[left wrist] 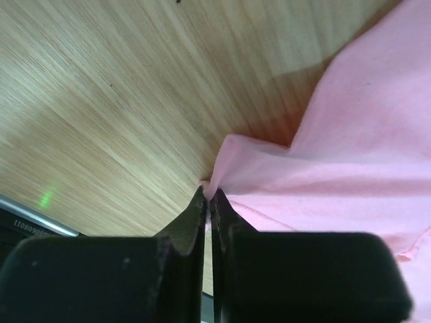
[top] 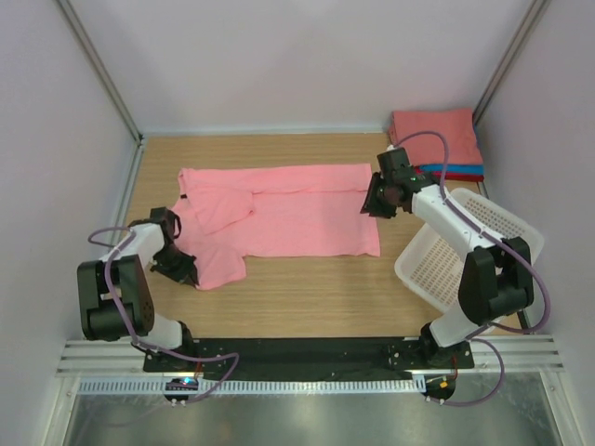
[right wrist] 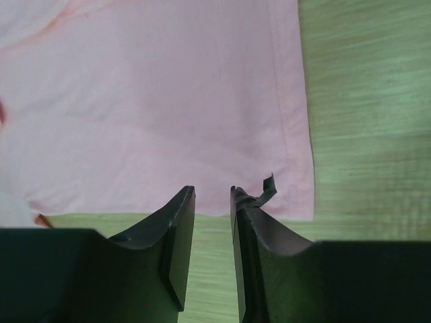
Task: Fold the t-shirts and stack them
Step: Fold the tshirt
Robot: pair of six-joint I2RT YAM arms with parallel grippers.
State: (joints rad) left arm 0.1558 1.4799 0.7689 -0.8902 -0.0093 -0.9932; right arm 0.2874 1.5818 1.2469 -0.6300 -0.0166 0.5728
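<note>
Wood tabletop (top: 307,297) under pink tee (top: 307,209), pale walls (top: 279,56)

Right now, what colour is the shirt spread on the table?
Salmon pink; the t-shirt shows best in the top view.

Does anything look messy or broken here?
The white basket on the right looks tipped, not flat. A small black scrap curls off one finger of the right claw, like peeling padding. The pink shirt is bunched at its left end.

Wooden table (top: 307,297): pink t-shirt (top: 297,218), white basket (top: 437,265), folded stack (top: 435,135) seemingly at corner.
</note>
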